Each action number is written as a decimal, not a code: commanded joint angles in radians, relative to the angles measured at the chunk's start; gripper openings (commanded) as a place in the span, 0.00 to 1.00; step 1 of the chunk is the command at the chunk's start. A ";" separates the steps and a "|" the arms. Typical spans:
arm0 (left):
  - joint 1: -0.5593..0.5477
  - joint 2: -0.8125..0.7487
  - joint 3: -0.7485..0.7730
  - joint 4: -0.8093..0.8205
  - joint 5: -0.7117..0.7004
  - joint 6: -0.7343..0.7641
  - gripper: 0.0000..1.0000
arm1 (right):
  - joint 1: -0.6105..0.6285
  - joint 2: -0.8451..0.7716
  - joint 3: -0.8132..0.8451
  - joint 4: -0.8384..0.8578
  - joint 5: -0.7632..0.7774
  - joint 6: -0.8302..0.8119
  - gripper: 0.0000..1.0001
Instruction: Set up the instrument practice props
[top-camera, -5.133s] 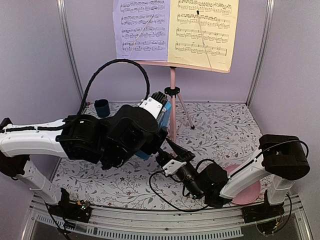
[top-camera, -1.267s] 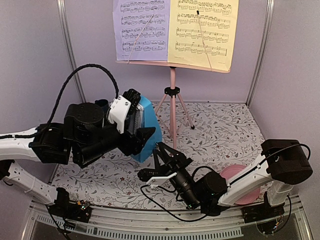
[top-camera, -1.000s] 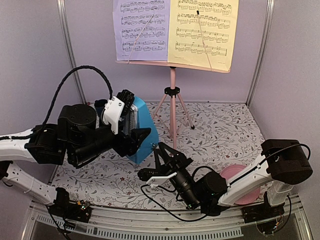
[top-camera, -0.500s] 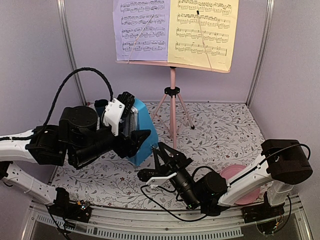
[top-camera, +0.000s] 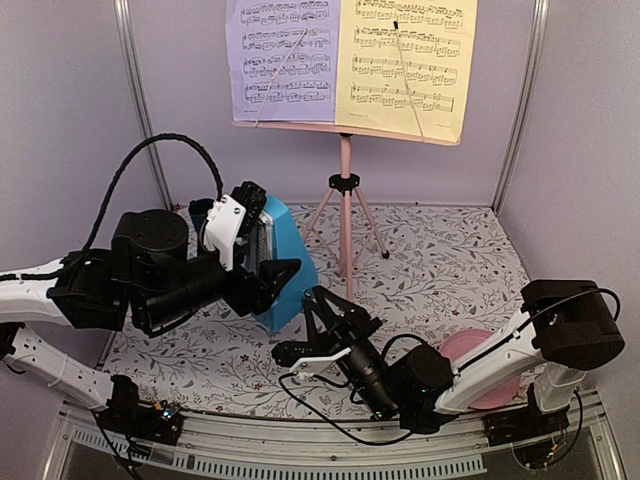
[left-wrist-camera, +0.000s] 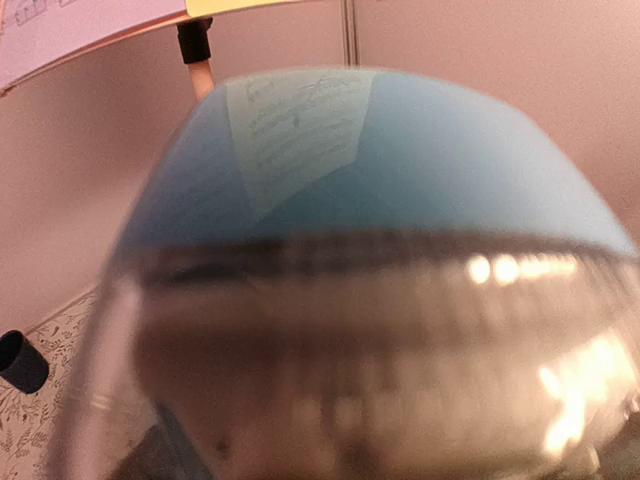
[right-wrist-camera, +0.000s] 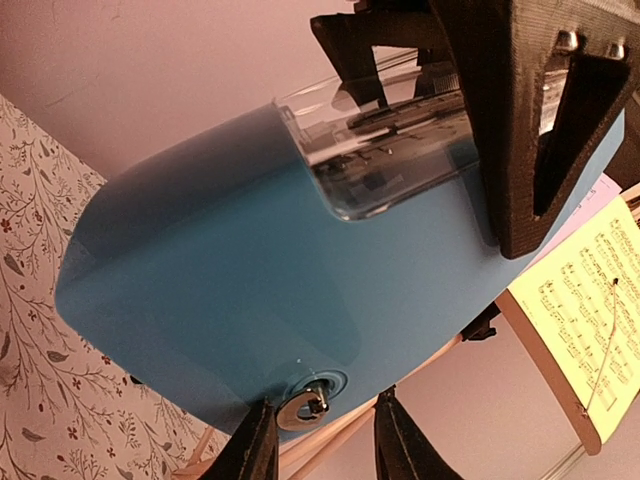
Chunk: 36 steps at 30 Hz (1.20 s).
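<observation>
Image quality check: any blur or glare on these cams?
Left wrist: blue metronome fills the frame, badly out of focus, glare spots on its clear cover. Right wrist: sharp, winding key crisp. Top external: evenly lit, sharp.

The left wrist view was badly blurred: the blue metronome (left-wrist-camera: 400, 150) filled it, its clear front a smear of glare, and the dark blue cup (left-wrist-camera: 20, 362) was cut by the left edge. From above, the right arm (top-camera: 500, 340) covered part of the pink plate (top-camera: 500, 388). The lavender sheet (top-camera: 285, 60) and yellow sheet (top-camera: 405, 60) ran off the top edge.
</observation>
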 joint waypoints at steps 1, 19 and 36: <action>0.013 -0.025 0.044 0.094 0.031 0.001 0.30 | 0.008 0.000 0.031 0.284 -0.001 -0.013 0.34; 0.019 -0.013 0.043 0.076 0.009 -0.012 0.30 | 0.008 -0.049 0.026 0.284 0.003 -0.038 0.20; 0.034 -0.007 0.029 0.097 0.038 0.002 0.29 | 0.009 -0.063 0.000 0.284 -0.002 -0.024 0.09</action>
